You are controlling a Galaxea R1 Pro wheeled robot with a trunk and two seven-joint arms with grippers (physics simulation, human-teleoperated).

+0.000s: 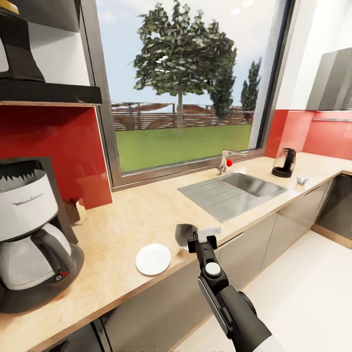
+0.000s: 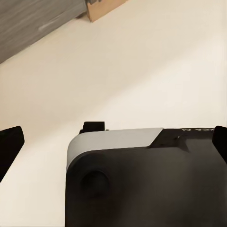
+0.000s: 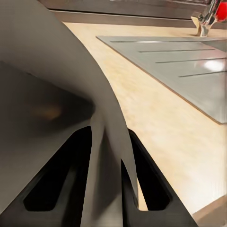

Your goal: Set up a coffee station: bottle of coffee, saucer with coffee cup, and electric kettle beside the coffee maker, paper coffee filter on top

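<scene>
The right hand point(image 1: 194, 238) grips the coffee cup point(image 1: 184, 235) above the tabletop point(image 1: 146, 210), near the saucer point(image 1: 153, 259). The coffee maker point(image 1: 32, 234) stands far left. The left hand is not clenched.

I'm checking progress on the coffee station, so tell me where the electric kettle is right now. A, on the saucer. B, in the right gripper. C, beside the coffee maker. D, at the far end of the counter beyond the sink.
D: the electric kettle stands on the kitchen countertop past the sink, far from the coffee maker.
</scene>
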